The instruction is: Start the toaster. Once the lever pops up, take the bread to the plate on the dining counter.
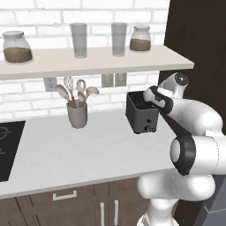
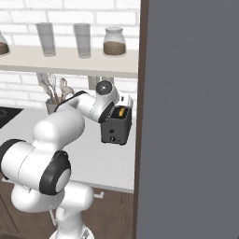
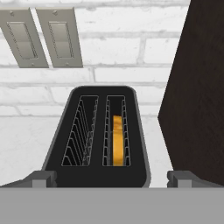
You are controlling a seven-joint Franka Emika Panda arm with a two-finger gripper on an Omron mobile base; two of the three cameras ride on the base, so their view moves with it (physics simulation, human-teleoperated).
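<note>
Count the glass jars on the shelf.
2: one jar at the shelf's left end, another jar near its right end, right of two tumblers. More could sit beyond the frame.

White worktop and what stands on it
The worktop point(image 1: 88, 150) bears the toaster point(image 1: 142, 114), a grey utensil crock point(image 1: 77, 115) (spoons upright inside) and a black cooktop point(image 1: 8, 150).

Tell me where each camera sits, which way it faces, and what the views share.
Left base view: behind the arm's left, looking forward and down over the worktop; the arm rises lower right.
Right base view: behind its right; the arm rises lower left beside a grey panel.
Hand view: above the toaster, looking down its slots; open gripper tips at bottom.
Shared: the toaster; the bread in right and hand views.
</note>
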